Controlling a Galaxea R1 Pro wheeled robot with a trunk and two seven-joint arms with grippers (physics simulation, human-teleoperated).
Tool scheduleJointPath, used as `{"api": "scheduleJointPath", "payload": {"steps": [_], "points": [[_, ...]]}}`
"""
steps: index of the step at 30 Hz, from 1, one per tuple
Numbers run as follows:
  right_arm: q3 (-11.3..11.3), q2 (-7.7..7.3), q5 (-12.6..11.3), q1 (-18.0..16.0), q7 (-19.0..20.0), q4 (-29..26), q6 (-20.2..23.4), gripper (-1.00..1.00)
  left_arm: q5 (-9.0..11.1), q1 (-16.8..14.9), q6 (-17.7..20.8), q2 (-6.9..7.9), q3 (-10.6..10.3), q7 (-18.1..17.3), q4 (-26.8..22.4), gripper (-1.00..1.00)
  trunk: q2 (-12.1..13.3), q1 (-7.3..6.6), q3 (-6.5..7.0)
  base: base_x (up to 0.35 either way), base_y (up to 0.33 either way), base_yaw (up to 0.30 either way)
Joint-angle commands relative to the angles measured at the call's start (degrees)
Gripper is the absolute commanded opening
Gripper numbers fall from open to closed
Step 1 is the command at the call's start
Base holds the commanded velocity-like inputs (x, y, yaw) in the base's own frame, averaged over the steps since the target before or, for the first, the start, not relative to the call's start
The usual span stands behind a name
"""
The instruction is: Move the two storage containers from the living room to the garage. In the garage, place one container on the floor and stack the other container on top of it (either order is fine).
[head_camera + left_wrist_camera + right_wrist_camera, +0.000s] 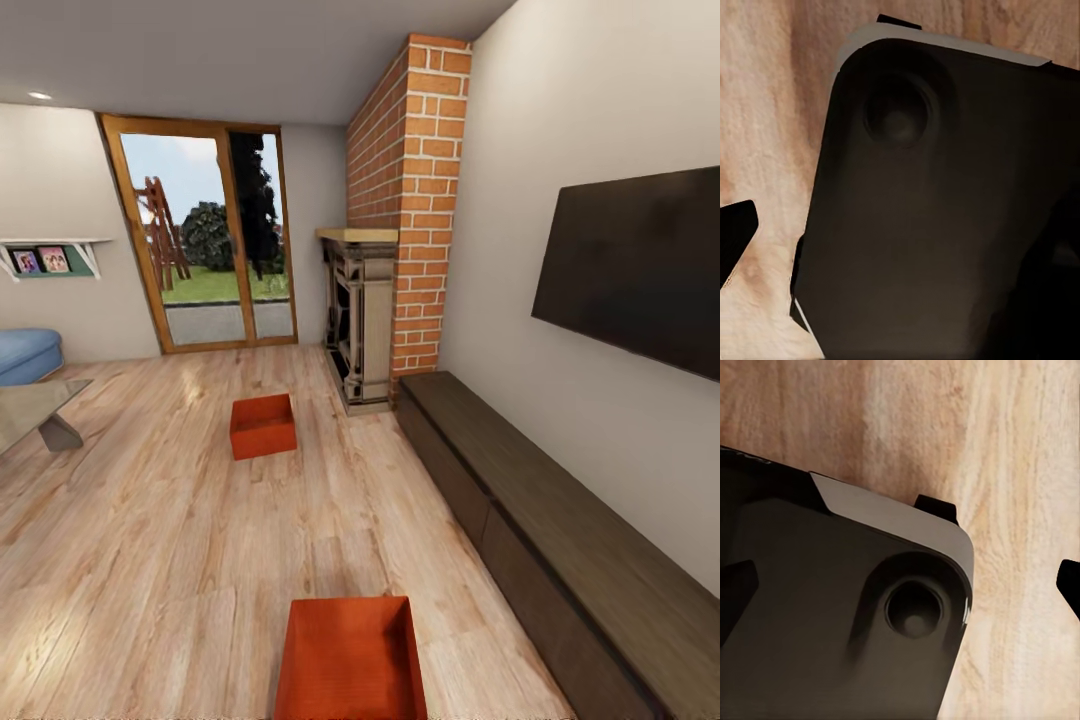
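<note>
Near container: on the wood-plank floor, close in front of the robot.
Far container: farther off, near the fireplace.
Fingers: dark tips edge the wrist views; open or closed, I cannot tell. Both bins lie well apart from them.
Handling: probably light, stiff, thin-walled; smooth sides may slip.
Hold: likely pinch a rim wall, one finger inside, one outside.

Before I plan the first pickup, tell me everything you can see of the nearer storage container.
The nearer storage container is an orange-red, rectangular, topless bin with thin plain walls. It sits upright on the light wood-plank floor, mouth up, nothing visible inside, its near end cut off by the picture's lower edge. Nothing else touches it.
</note>
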Motion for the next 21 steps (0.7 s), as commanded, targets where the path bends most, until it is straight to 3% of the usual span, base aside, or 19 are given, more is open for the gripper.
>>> {"api": "scheduleJointPath", "payload": {"steps": [1, 21], "points": [[0.0, 0.00, 0.0, -0.1, 0.1, 0.2, -0.3, 1.00, 0.1, 0.0, -0.1, 0.11, 0.2, 0.0, 0.0, 1.00, 0.0, 0.00, -0.15, 0.000, 0.000, 0.000], [-0.2, 0.25, -0.6, -0.1, 0.0, 0.2, -0.4, 1.00, 0.2, 0.0, -0.1, 0.38, 0.2, 0.0, 0.0, 1.00, 0.0, 0.00, -2.01, 0.000, 0.000, 0.000]]}}
